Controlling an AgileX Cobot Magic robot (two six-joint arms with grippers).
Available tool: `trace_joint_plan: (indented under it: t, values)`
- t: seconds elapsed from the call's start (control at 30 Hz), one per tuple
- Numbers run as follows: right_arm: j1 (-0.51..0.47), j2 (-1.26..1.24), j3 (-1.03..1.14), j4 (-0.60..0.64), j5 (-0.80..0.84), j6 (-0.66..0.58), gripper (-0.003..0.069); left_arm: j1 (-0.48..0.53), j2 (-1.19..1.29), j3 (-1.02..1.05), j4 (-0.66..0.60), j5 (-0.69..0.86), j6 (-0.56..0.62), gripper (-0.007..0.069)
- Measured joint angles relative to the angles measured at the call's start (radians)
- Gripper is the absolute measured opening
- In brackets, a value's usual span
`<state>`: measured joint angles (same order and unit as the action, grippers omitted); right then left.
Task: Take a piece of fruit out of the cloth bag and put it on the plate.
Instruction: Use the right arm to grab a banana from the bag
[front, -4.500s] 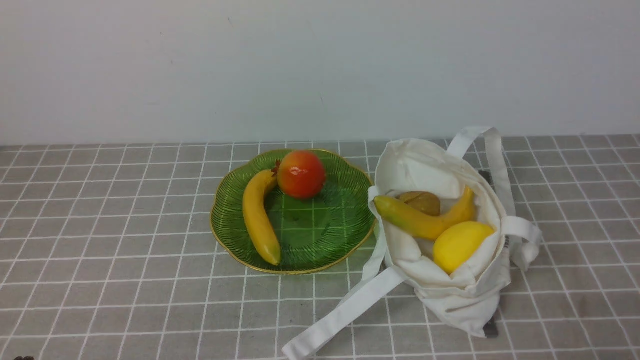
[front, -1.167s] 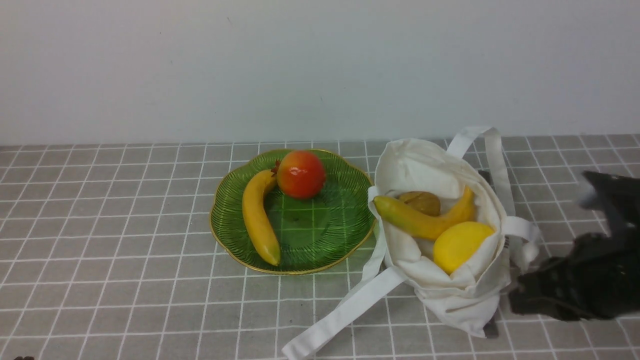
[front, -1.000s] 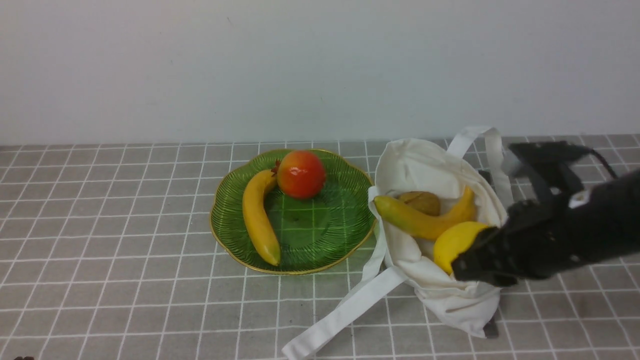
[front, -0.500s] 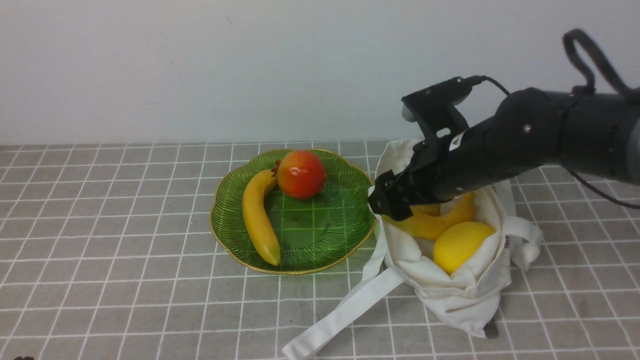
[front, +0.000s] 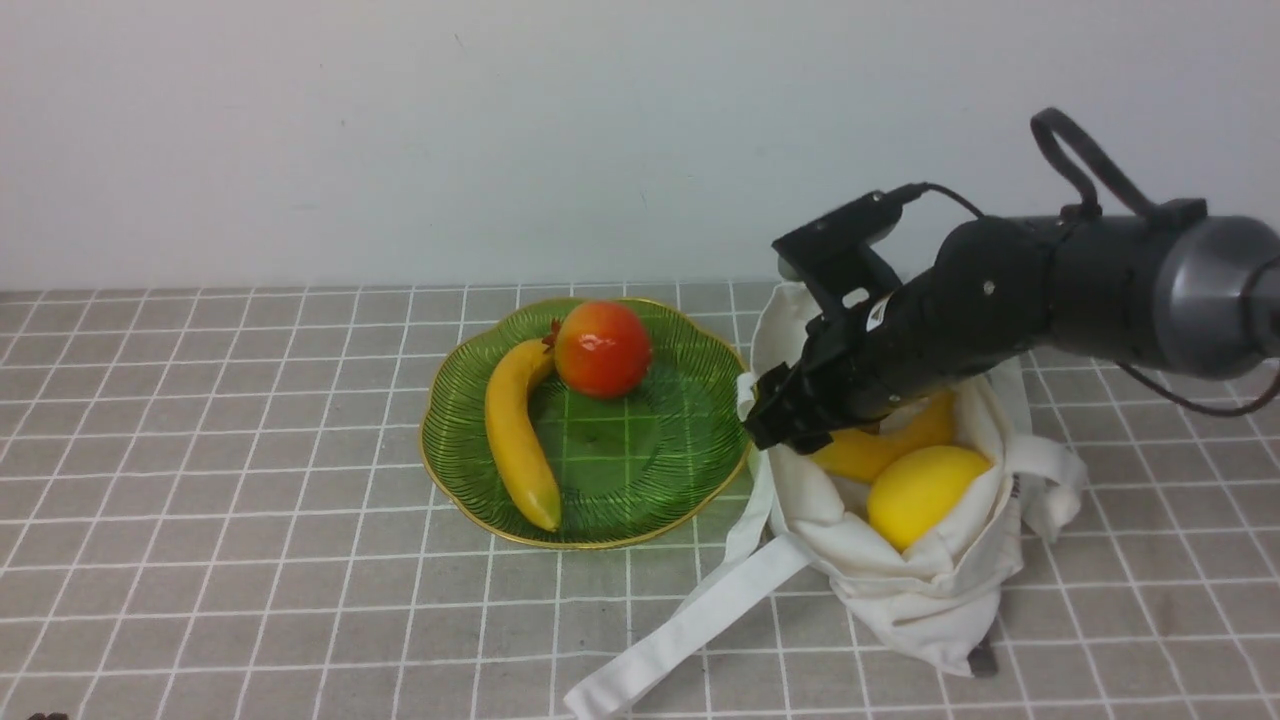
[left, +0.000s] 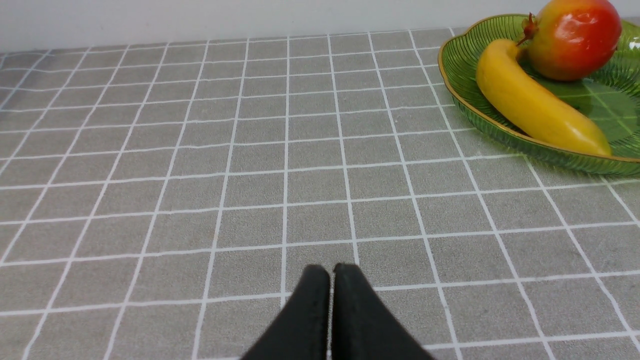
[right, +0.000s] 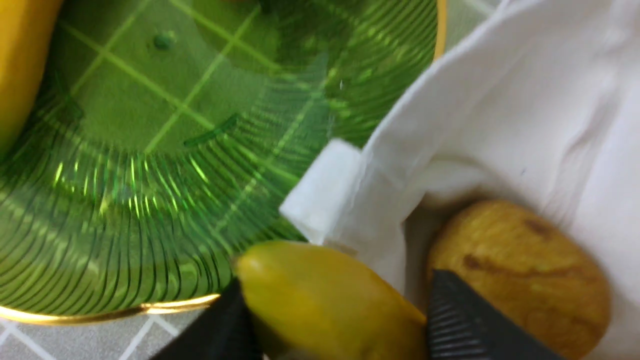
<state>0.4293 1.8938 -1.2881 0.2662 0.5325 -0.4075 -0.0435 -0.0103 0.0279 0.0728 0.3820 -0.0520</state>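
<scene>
- Front view: the right gripper (front: 785, 420) reaches into the cloth bag (front: 900, 590). It covers the green end of the green-tipped banana (front: 880, 450), which lies inside beside a lemon (front: 925, 490). The plate (front: 640, 470) already carries a yellow banana (front: 515, 440) and a pomegranate (front: 602, 350). Seconds earlier no arm was in view and that green end lay bare. The fruit has not shifted since.
- Left wrist view: the left gripper (left: 330, 310) is closed and empty over the checked tablecloth (left: 200, 150), apart from the plate.
- Right wrist view: the jaws stand narrow about the banana's green tip, seemingly touching both sides, with a brown fruit (right: 520, 270) just beside. The grasp is in hand. Next comes a lift clear of the bag's hem, then across to the plate's bare part.
</scene>
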Motion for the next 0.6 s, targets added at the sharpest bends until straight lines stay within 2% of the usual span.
trace_joint_plan:
  t: [0.3, 0.47, 0.53, 0.6]
  values:
    - [0.0, -0.124, 0.0, 0.004, 0.134, 0.003, 0.0296, 0.0, 0.0, 0.0, 0.0, 0.0, 0.0, -0.0007]
    - [0.0, -0.201, 0.0, 0.043, 0.133, 0.005, 0.0294, 0.0, 0.0, 0.0, 0.0, 0.0, 0.0, -0.0007]
    - [0.0, -0.232, 0.0, 0.082, 0.117, 0.005, 0.0294, 0.0, 0.0, 0.0, 0.0, 0.0, 0.0, -0.0007]
    - [0.001, -0.275, 0.001, 0.186, 0.071, 0.004, 0.0293, 0.0, 0.0, 0.0, 0.0, 0.0, 0.0, -0.0007]
